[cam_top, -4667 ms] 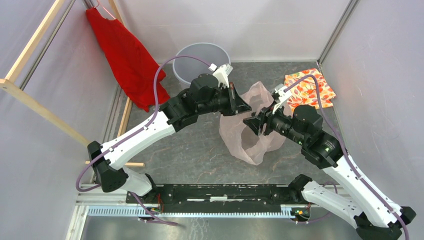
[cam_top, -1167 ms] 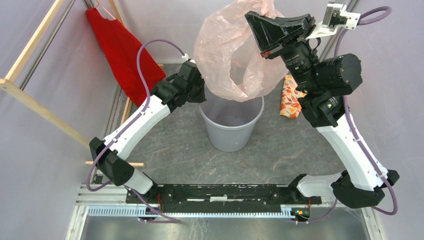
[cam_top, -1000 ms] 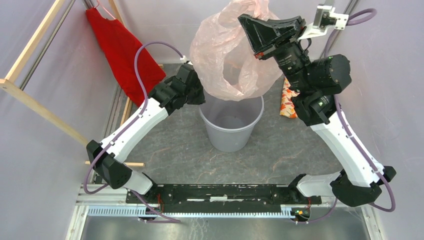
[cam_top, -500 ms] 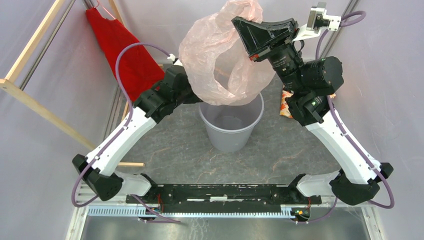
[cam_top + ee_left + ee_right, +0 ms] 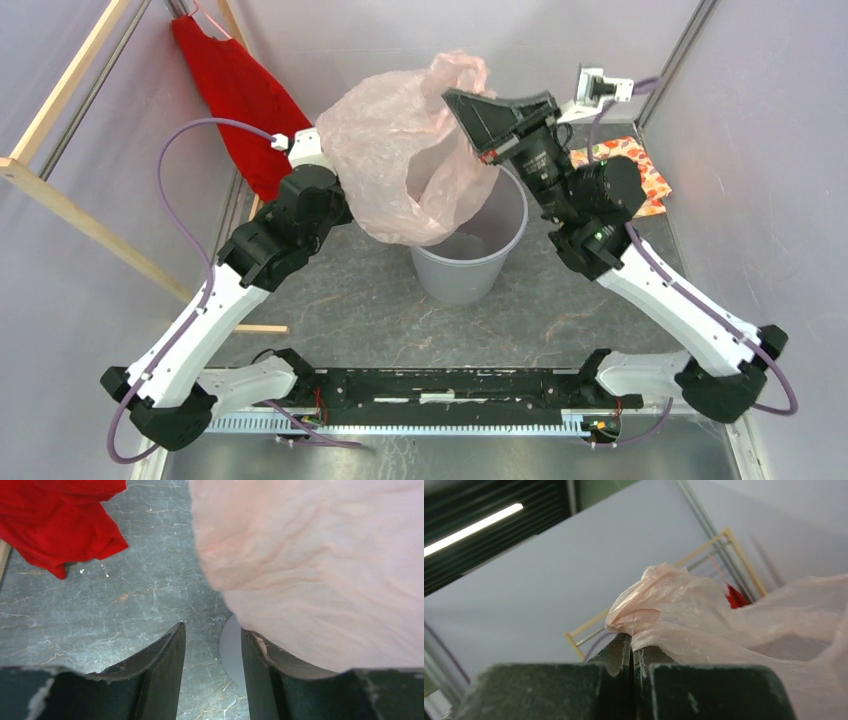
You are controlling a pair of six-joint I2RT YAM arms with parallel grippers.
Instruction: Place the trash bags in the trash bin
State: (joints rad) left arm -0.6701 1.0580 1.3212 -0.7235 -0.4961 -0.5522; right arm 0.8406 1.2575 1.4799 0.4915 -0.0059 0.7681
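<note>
The pale pink trash bag [image 5: 385,150] hangs bunched in the air, its lower end drooping over the left rim of the grey trash bin [image 5: 512,222]. My right gripper [image 5: 458,98] is shut on the bag's top; in the right wrist view the jaws [image 5: 631,641] pinch a fold of the bag [image 5: 684,615]. My left gripper [image 5: 212,636] is open with only floor between its fingers. The bag [image 5: 320,565] bulges just above its right finger, and a sliver of the bin [image 5: 228,647] shows between them. In the top view the bag hides the left fingers.
A red garment [image 5: 245,110] hangs on a wooden frame [image 5: 60,195] at the back left, close to the left arm. An orange floral cloth [image 5: 640,165] lies at the back right behind the right arm. Grey walls enclose the marbled floor [image 5: 350,300].
The right arm has lifted the bag up and to the left, over the bin. The left arm has drawn back to the left and its jaws have opened wider.
</note>
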